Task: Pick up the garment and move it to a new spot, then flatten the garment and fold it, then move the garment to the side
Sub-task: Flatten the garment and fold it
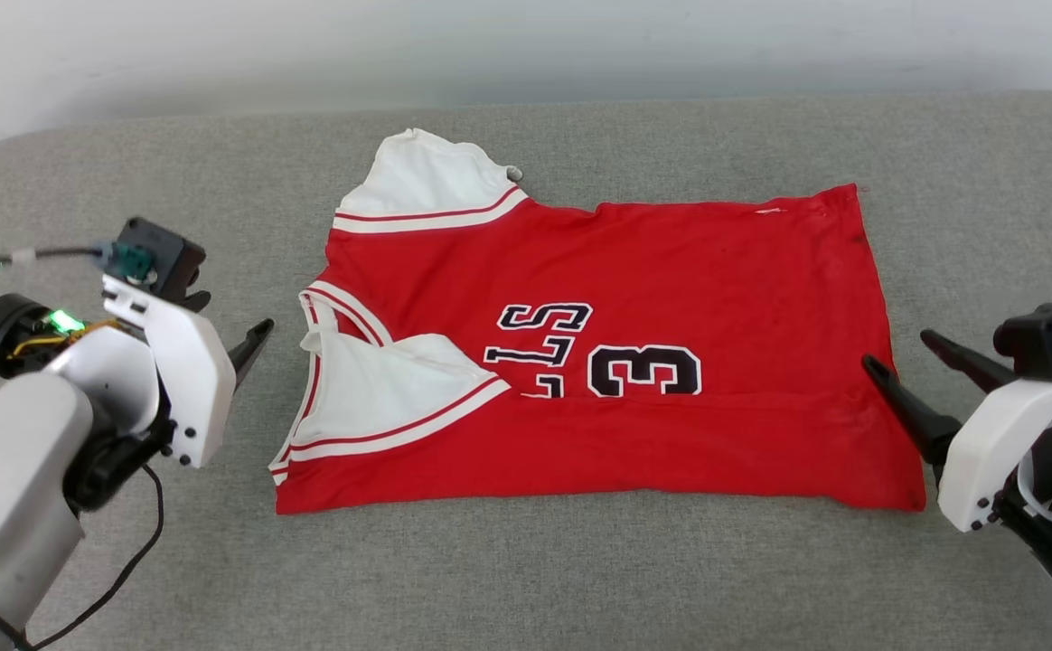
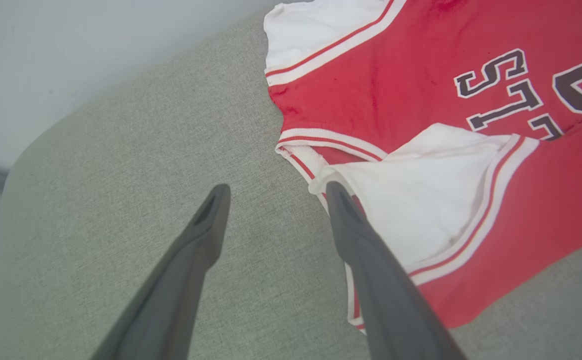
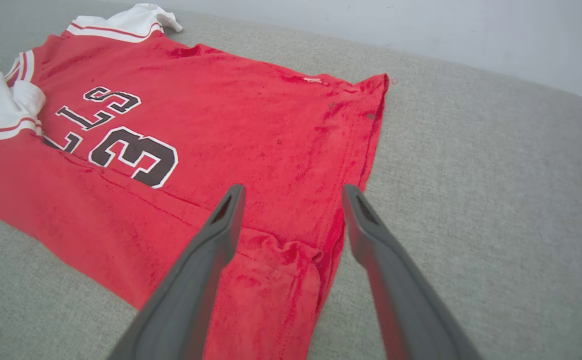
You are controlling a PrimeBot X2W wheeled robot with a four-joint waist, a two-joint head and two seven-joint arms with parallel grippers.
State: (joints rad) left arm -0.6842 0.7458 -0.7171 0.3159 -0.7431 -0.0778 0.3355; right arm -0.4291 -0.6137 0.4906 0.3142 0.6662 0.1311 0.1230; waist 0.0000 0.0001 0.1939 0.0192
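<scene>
Garment [image 1: 671, 271], red fuzzy cloth with white sleeves [image 1: 427, 181], lies flat at centre on grey woven cushion [image 1: 526, 579]. Left gripper [image 1: 232, 316] tilts inward at 9 o'clock, right gripper [image 1: 897, 349] at 3 o'clock. Left wrist view: fingers [image 2: 371, 260] apart near collar [image 2: 316, 145]. Right wrist view: fingers [image 3: 206, 260] apart above wrinkled hem [image 3: 281, 260].

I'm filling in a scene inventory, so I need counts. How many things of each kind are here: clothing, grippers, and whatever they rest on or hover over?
Shirt: 1
Grippers: 2, the left gripper and the right gripper, both with fingers apart
Grey cushion: 1
Total: 4
</scene>
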